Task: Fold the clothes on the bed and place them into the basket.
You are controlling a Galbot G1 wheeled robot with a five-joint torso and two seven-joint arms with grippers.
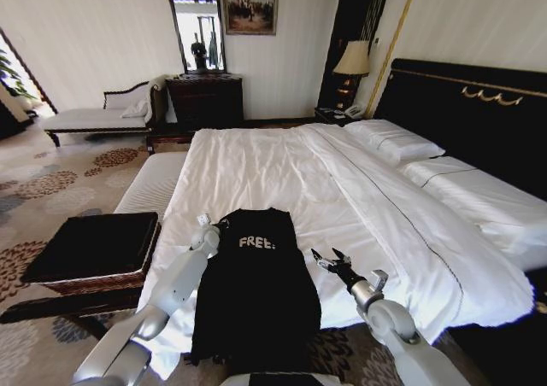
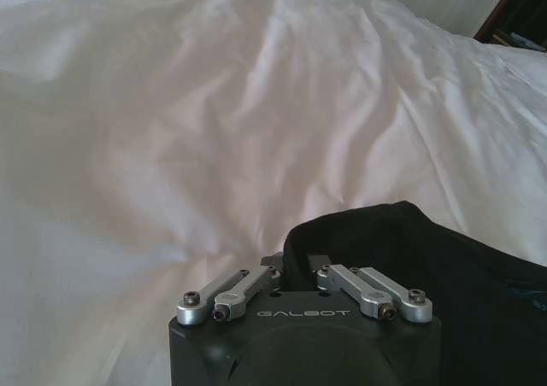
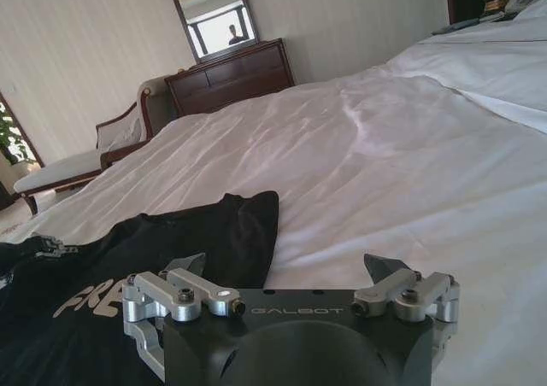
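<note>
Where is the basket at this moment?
In the head view the basket stands on a dark wooden bench at the robot's left, beside the bed, near the left gripper.

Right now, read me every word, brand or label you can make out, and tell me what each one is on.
"FREE!" in white across the chest of the black short-sleeved T-shirt lying on the white-sheeted bed.
"GALBOT" on the black body behind the left gripper.
"GALBOT" on the black body behind the right gripper.
Nothing else is readable.

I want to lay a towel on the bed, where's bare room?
Bare duvet lies between the black T-shirt and the pillows. It is crowded at the foot edge, where the left hand and right hand flank the shirt.
</note>
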